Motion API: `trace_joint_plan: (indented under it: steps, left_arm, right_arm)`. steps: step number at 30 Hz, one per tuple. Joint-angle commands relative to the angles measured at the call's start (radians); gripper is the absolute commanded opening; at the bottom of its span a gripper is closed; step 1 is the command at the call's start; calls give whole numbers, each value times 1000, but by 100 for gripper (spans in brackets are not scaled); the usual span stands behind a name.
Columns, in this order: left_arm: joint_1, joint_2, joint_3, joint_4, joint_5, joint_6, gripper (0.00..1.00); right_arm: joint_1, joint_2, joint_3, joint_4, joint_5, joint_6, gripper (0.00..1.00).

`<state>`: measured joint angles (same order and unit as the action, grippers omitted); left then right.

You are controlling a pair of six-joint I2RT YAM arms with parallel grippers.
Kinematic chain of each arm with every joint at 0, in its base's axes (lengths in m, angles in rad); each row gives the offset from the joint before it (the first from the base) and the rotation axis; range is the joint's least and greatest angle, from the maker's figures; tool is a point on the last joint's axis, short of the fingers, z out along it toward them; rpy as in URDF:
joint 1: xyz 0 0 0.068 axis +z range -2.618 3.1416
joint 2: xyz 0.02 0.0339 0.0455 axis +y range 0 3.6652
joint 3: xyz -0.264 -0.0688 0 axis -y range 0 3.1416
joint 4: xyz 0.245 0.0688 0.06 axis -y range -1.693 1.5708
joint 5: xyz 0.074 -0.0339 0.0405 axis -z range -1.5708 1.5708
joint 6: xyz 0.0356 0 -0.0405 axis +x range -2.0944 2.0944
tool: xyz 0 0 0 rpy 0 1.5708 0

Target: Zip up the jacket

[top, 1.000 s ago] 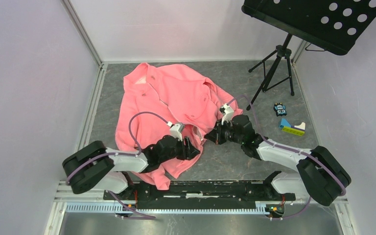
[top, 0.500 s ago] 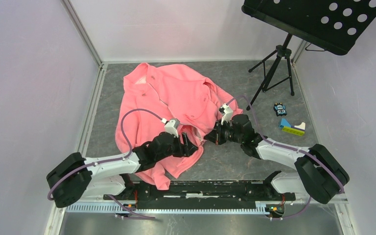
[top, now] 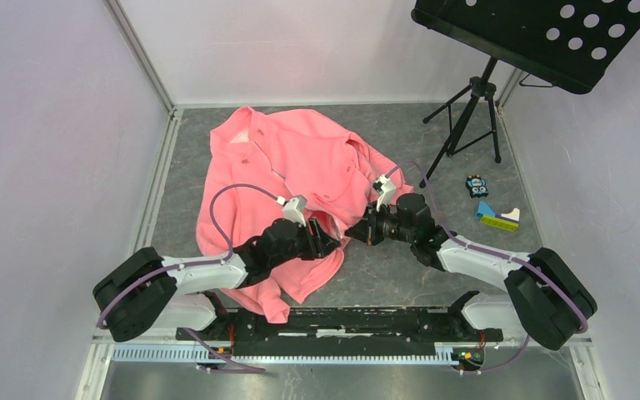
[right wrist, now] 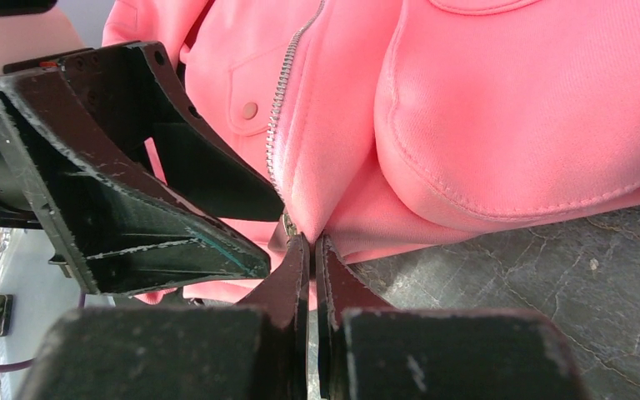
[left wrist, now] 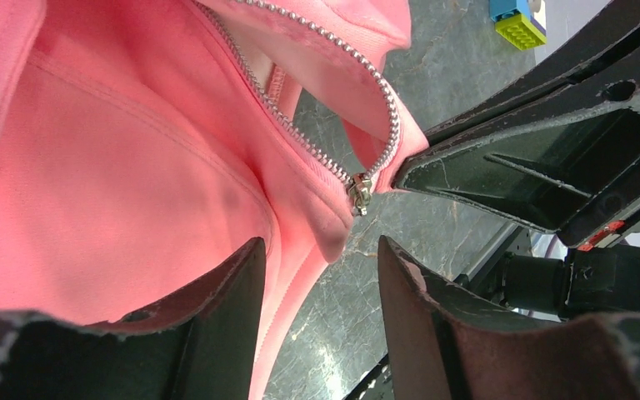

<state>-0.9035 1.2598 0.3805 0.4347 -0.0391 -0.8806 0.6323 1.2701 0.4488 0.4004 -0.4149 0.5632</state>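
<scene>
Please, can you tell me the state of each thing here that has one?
jacket, lying rumpled on the table.
zipper, undone, slider at the bottom end.
left pincer, open, holding nothing, near the slider.
right pincer, shut on the jacket's hem by the slider.
music stand, upright.

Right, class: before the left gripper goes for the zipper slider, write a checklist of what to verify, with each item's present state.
1. Right gripper pinching the jacket at the hem below the zipper: ok.
2. Left gripper open: ok.
3. Slider inside the left gripper's jaws: not ok, it lies ahead of them.
4. Both tooth rows meet at the slider: ok.
5. Rows fully seated in the slider: cannot tell.
</scene>
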Motion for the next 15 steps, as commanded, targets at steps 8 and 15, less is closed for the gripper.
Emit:
trace_joint_plan:
  steps: [8, 15]
  left_arm:
    - [5, 72, 32, 106, 64, 38, 21]
    - [5, 81, 16, 127, 73, 66, 2]
  right_arm:
    - [-2, -17, 33, 79, -40, 8, 0]
    - [-3, -19, 38, 42, -42, -31, 0]
